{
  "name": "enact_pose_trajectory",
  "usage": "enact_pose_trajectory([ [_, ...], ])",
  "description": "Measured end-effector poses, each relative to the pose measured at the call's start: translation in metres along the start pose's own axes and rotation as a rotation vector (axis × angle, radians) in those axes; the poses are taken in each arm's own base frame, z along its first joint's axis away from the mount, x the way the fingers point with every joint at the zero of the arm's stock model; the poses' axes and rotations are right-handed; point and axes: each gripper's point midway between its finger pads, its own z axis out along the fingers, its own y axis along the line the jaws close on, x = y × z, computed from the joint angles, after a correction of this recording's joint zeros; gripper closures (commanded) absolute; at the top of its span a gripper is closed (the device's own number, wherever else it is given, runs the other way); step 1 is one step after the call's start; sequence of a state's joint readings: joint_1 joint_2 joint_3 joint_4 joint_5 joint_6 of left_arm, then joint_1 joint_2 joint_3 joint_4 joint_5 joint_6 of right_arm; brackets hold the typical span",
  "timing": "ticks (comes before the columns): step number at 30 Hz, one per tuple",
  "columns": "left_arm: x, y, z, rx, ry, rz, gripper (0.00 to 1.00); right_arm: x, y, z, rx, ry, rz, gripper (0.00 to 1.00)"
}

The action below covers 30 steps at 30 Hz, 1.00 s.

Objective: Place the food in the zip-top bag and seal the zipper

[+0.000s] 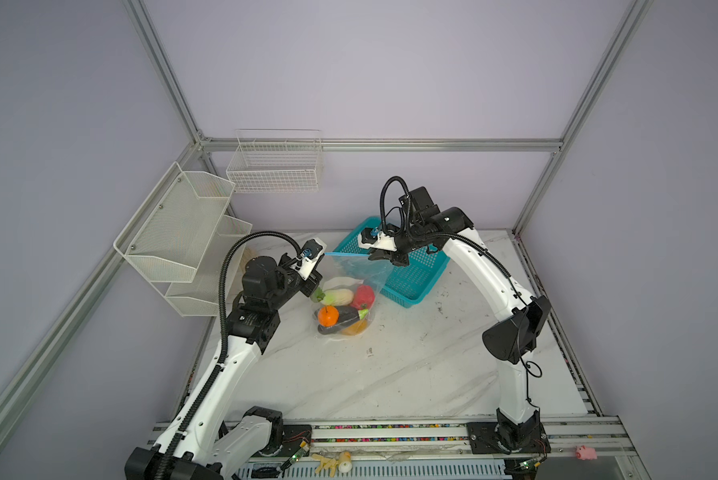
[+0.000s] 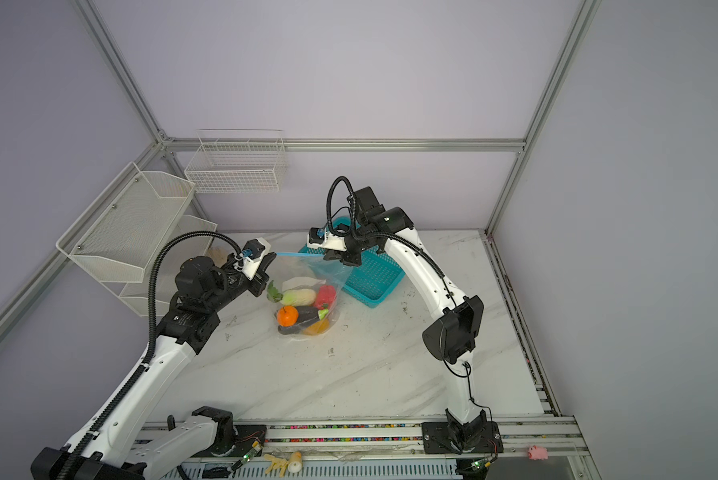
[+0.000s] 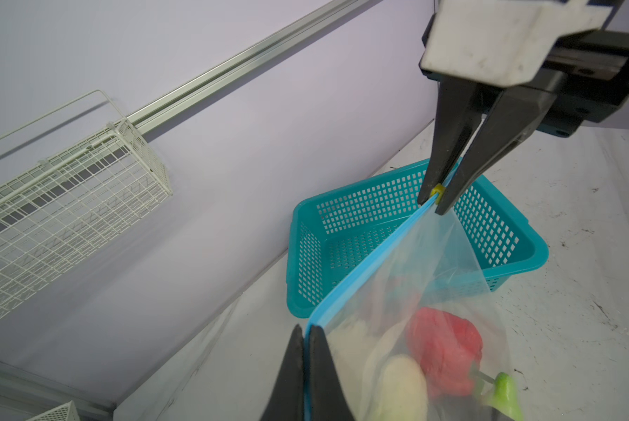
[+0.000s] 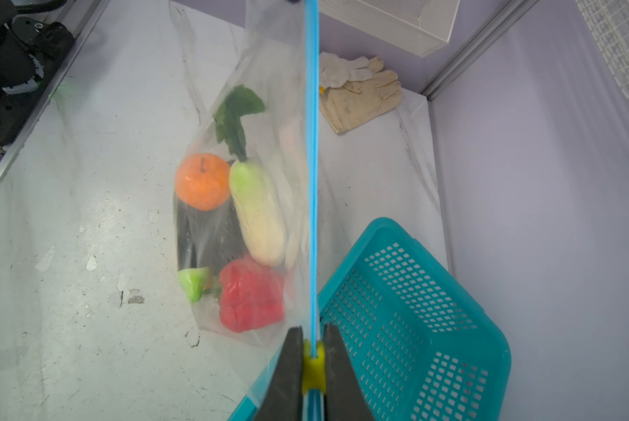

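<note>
The left end effector pinched one end of the zipper, the right end effector clamped its yellow slider, and the hanging zip-top bag held the food.

Food in zip-top bag on table, basket just behind, rightward

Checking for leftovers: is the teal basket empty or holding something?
Empty: both wrist views show only bare perforated floor in the teal basket; the food sits inside the zip-top bag.
</note>
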<state>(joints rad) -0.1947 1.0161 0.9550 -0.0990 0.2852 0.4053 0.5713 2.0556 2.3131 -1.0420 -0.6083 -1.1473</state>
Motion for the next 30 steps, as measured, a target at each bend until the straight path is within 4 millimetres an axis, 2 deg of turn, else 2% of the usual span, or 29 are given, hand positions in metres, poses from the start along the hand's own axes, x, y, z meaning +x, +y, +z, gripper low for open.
enact_pose_trajectory([
  [18,0.008,0.005,-0.006,-0.05,0.021,0.027,1.0,0.037,-0.013,-0.013,0.047,0.072,0.075,0.96],
  [30,0.008,0.005,-0.006,-0.051,0.021,0.027,1.0,0.046,-0.016,-0.022,0.065,0.087,0.103,0.92],
])
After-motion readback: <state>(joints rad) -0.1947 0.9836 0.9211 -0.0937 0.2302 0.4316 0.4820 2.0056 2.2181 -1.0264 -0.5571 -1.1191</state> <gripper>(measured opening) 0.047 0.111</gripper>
